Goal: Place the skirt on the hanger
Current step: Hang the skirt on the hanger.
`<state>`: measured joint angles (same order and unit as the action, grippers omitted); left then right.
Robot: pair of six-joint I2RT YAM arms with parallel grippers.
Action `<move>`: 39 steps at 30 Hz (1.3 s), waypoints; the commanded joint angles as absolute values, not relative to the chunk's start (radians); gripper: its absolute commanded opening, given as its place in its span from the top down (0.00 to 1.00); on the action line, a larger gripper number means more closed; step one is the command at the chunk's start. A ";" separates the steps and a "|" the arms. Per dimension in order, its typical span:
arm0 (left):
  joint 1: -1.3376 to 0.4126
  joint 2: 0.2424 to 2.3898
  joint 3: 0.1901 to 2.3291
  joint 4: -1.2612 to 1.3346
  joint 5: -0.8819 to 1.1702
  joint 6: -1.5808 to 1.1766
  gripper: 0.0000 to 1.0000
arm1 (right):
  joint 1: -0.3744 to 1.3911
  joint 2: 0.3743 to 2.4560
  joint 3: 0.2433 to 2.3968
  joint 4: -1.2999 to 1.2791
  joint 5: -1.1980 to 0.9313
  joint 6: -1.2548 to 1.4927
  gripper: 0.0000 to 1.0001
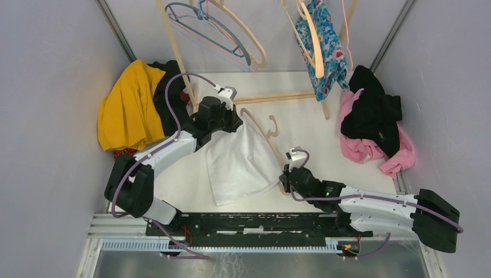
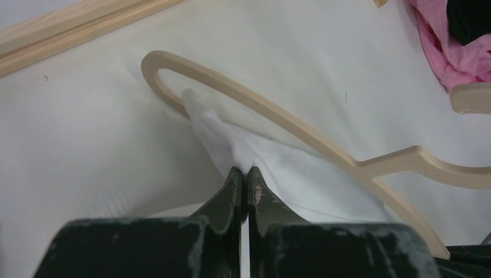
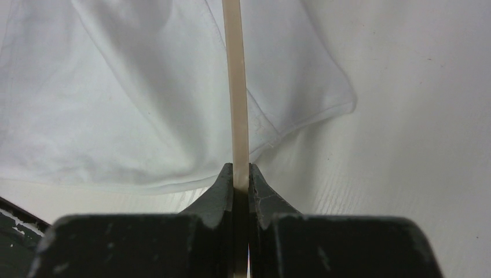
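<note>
Skirt [image 1: 240, 162], white, lies spread in the middle of the table [image 1: 312, 133], and the wooden hanger [image 1: 263, 130] runs along its right edge. Up at the far corner the left claw [image 2: 245, 174] is pinched tight on a bunch of skirt, just beside the hanger's rounded end. Nearer the arms, the right claw [image 3: 241, 171] is clamped on the hanger's other arm
</note>
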<state>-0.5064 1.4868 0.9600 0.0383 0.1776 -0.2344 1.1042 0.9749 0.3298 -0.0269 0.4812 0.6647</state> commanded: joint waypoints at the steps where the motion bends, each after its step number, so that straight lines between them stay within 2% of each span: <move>1: -0.509 1.432 1.020 0.059 0.204 -0.255 0.96 | 1.107 0.987 0.350 -0.037 0.423 0.648 0.99; 15: -0.494 1.453 1.016 0.055 0.187 -0.261 0.95 | 1.106 0.951 0.349 0.005 0.377 0.667 0.99; 26: -0.481 1.490 0.965 0.003 0.111 -0.265 0.94 | 1.107 0.838 0.354 -0.017 0.352 0.741 0.99; 39: -0.470 1.532 0.964 -0.067 0.049 -0.284 0.92 | 1.106 0.595 0.356 -0.262 0.540 0.752 0.99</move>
<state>-0.4770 1.5070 0.9554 -0.0429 0.0822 -0.2356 1.1042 0.6399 0.3298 -0.2146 0.4358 0.7448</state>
